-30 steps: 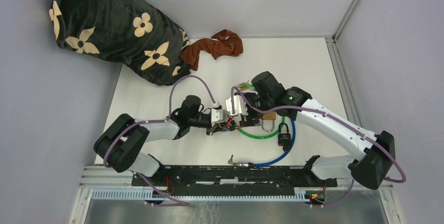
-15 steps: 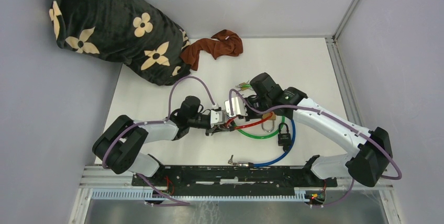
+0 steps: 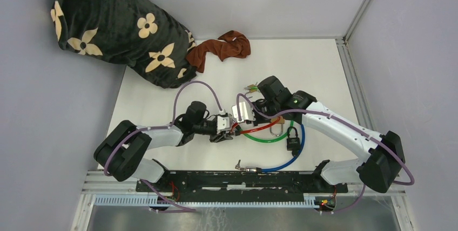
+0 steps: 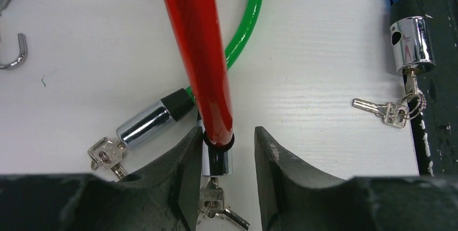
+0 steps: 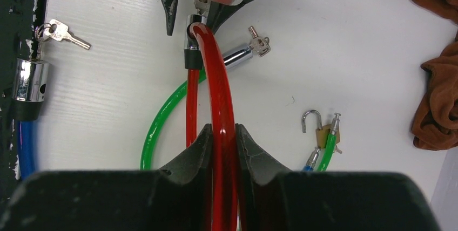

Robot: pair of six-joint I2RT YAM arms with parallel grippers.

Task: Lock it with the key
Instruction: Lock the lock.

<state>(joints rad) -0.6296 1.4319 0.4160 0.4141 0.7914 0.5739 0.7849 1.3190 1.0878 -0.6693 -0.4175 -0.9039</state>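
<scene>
Glossy red cable [image 5: 221, 101], chrome lock barrel [image 4: 216, 162]

Surface: white table [image 3: 324, 69] | Far left corner: bunched dark flowered blanket [image 3: 108, 20], brown cloth [image 3: 224, 47] beside it | Middle: green cable lock [image 5: 154, 128] looped flat, key in its chrome end; red cable lock [image 3: 262, 128] crosses over it, contact with the surface unclear; black padlock [image 3: 293, 143]; open brass padlock [image 5: 322, 134] | Near edge: blue cable lock [image 4: 411, 45] with keys [image 4: 386, 111]

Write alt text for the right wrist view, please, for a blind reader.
The right tool is shut on a red cable, which arcs to a chrome lock barrel inside the open left tool. A green cable lies alongside.
</scene>
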